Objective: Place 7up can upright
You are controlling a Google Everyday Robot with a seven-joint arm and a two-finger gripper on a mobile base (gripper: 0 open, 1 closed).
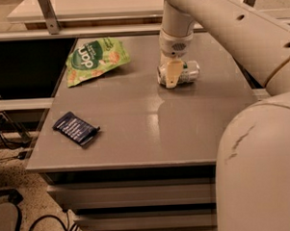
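Grey table [184,135]: green snack bag [94,59] upper left, dark blue packet [75,128] left edge, 7up can [189,70] on its side upper middle, gripper [172,79] right at it.
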